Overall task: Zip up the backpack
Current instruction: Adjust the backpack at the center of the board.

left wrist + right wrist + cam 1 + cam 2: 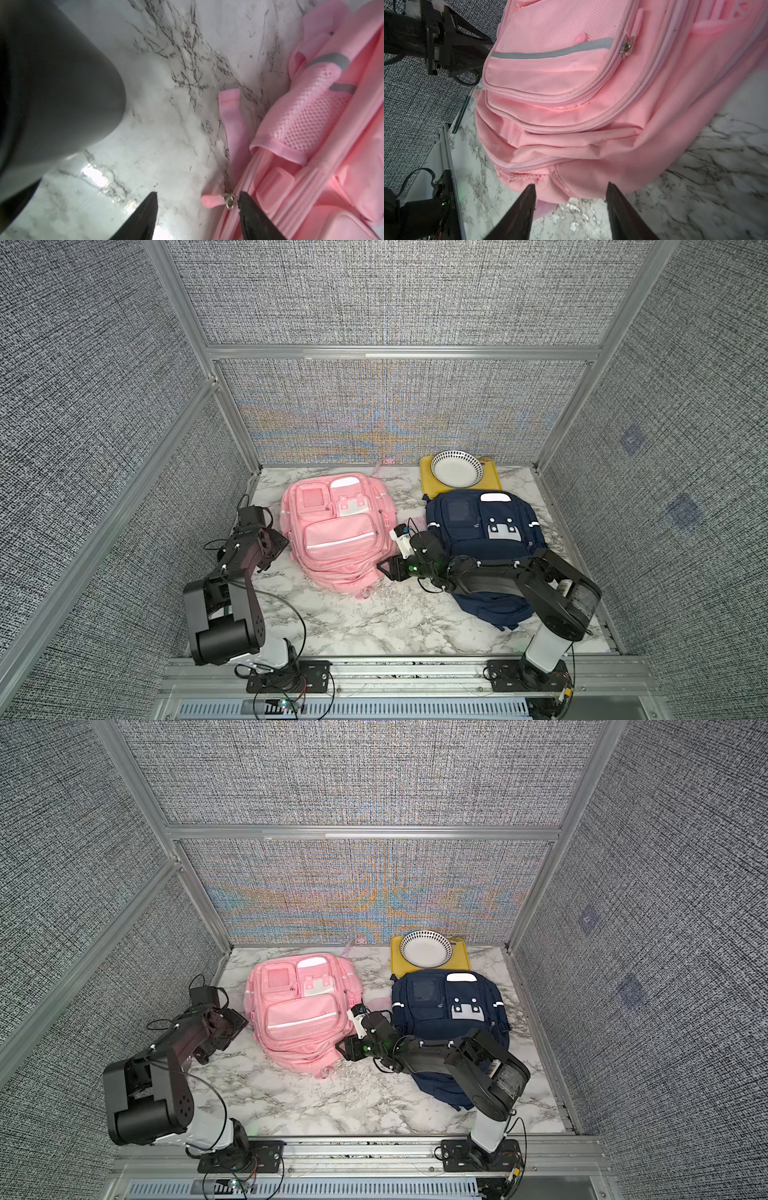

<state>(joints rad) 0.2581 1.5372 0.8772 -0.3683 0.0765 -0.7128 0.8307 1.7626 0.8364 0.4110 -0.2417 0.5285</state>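
Currently the pink backpack (336, 531) lies flat, front panel up, on the left half of the marble desk (374, 622). The navy backpack (482, 531) lies to its right, apart from it, with the right arm reaching across it. Behind the navy backpack, a yellow tray (428, 487) carries a white bowl (456, 468) (dotted rim).

Left hand (197, 195): it sits low over the desk at the pink backpack's left side. Its fingers (149, 209) stand wide apart and clamp nothing. In the left wrist view, check the metal zipper slider (228, 200) and its pink pull tab (209, 201). Both lie between the fingers, with the slider just beside one of them (contact cannot be confirmed). Past the slider, the zip line stands parted beside the mesh pocket (307, 116). A loose strap (234, 124) lies on the desk next to that pocket.

Right hand (571, 187): it is positioned at the near right corner of the pink backpack. Its two black tips (527, 203) stand apart at a moderate width, level with the bag's bottom edge. Nothing is pinched between them, and you cannot tell whether they touch the fabric. The right wrist view also shows the front pocket with its grey reflective stripe (550, 53) and a second slider (626, 46) at one end of that stripe.
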